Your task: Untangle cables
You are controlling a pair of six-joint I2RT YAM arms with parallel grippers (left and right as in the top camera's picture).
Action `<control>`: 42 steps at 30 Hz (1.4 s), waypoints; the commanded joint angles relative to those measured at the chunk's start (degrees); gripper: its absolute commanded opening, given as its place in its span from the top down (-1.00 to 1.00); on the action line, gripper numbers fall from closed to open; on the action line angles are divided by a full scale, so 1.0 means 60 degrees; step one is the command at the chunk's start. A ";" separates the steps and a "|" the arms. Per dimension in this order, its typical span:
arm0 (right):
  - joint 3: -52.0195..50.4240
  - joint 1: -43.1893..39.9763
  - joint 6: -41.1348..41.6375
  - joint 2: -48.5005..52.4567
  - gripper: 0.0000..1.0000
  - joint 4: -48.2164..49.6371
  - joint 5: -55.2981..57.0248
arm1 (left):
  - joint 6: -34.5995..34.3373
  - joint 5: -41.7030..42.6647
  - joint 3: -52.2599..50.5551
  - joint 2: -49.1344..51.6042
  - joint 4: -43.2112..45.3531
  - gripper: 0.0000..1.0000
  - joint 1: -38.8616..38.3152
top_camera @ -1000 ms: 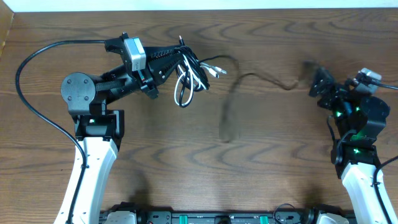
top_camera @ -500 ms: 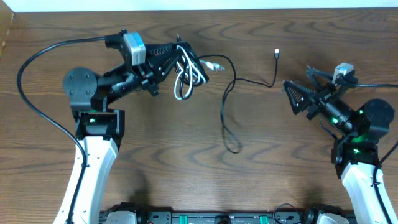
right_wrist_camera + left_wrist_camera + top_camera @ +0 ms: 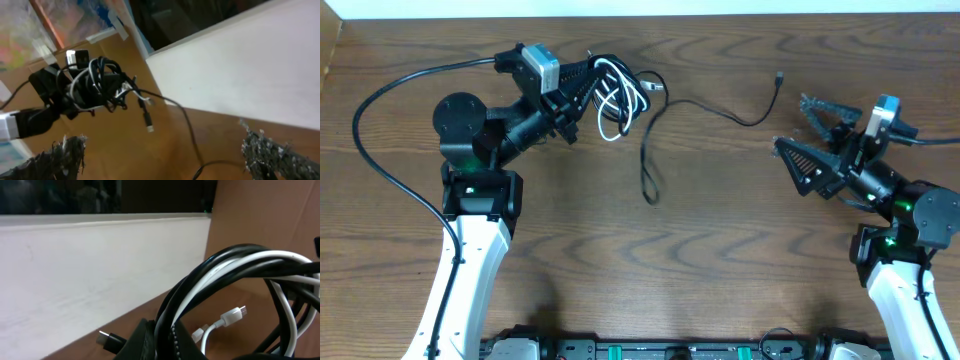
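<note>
Starting at the right gripper (image 3: 790, 122) (jaws spread as wide as they go, nothing in them), the closest bit of the job is the small plug end (image 3: 778, 77) of the loose black cable (image 3: 715, 110), just off at about 11 o'clock from it in the overhead view. From there the cable runs along the wooden table (image 3: 720, 260) toward 9 o'clock and drops a slack loop toward 6. It then climbs into the tangled bundle (image 3: 618, 95), far off at the table's 11 o'clock. The left gripper (image 3: 592, 85) is pinched tight on that bundle. So the long axis is roughly 3-to-9, and I'd say the right arm is the one placed to take the free end and pull toward 3. The left wrist view gives what overhead can't: a white cable (image 3: 235, 263) threaded through the black loops, with white USB plugs (image 3: 234, 315) tucked behind. The right wrist view puts the bundle ahead, between its spread fingers (image 3: 67, 152).
</note>
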 commanded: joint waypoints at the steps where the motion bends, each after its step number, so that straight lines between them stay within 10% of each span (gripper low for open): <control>1: 0.0095 0.0346 0.0601 0.0007 -0.99 -0.0339 0.0554 | 0.1810 -0.0153 0.0211 -0.0066 -0.0109 0.86 0.0015; 16: 0.1563 0.2794 -0.1570 0.0007 -0.98 -0.5169 0.2860 | 0.5894 0.0299 0.0211 -0.0062 -0.0718 0.85 -0.0648; 32: 0.2692 0.4014 -0.2863 0.0361 -0.99 -0.7661 0.3712 | 0.8072 -0.6040 0.0208 -0.0044 -0.3071 0.85 -0.3464; 42: 0.2692 0.3898 -0.4098 0.0506 -0.99 -0.8572 0.4903 | 0.8065 -0.7140 0.0211 -0.0018 -0.3577 0.85 -0.4167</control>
